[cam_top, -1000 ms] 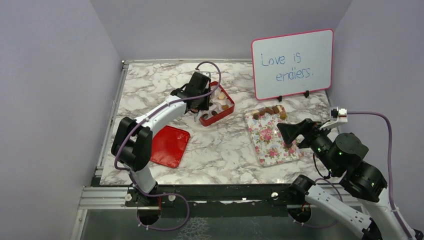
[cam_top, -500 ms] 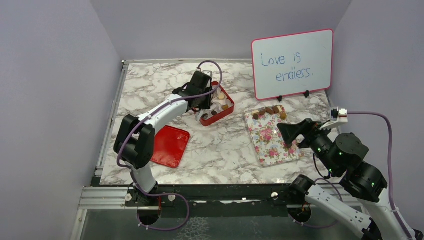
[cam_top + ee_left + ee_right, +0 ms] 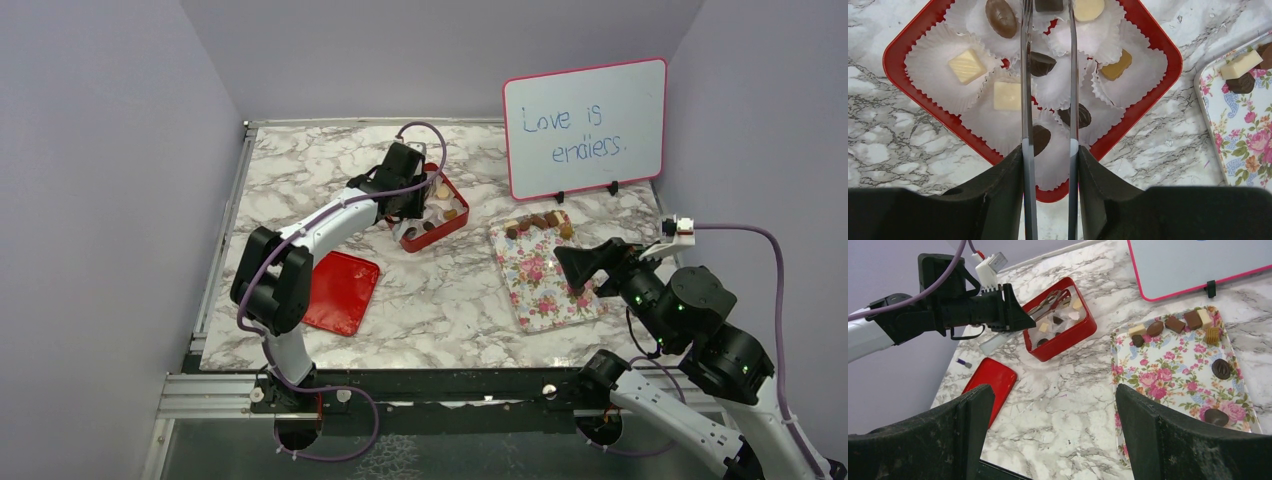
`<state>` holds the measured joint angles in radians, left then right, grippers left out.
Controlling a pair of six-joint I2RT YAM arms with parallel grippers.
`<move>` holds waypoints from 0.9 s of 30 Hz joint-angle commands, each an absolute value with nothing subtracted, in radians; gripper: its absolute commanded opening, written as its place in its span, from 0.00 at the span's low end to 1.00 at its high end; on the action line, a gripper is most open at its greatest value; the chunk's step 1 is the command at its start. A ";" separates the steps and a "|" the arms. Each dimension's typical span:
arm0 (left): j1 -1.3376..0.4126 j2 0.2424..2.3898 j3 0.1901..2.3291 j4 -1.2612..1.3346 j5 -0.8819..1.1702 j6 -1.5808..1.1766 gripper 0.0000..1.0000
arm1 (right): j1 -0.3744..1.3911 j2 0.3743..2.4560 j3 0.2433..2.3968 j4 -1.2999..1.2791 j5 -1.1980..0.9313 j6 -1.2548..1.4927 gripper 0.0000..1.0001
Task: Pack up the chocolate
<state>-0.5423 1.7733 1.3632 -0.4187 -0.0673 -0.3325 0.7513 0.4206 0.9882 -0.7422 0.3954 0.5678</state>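
The marble tabletop [image 3: 440, 290] carries everything. At its far right a pink-framed whiteboard [image 3: 585, 125] stands upright. In front of it lies a floral tray [image 3: 540, 290], and to the left of that, well apart, a red box [image 3: 1068, 342] sits turned cornerwise. Its red lid [image 3: 340, 292] lies flat near the left arm's base.

The right claw [image 3: 1054, 390] hovers over the near end of the tray with its jaws spread wide and nothing between them. The left claw [image 3: 1048, 15] reaches down into the box, its 2 thin fingers [image 3: 1025, 100] parallel with a narrow gap, clamped on nothing.

The chocolate [image 3: 967, 66] is split between 2 places. 9 pieces rest in the box on white paper cups [image 3: 928, 65]: cream squares, dark ovals, a caramel one. 9 more lie on the tray, 7 clustered along its far edge and 2 dark rounds nearer the right side.
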 commanded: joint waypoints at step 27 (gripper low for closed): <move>-0.305 1.612 1.351 -0.352 -0.177 -0.339 0.41 | 0.747 0.414 0.945 -0.692 0.356 0.573 0.98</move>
<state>-0.3721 1.5673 1.3499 -0.4084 -0.1417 -0.3347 0.7513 0.4286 0.9646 -0.7193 0.3897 0.5678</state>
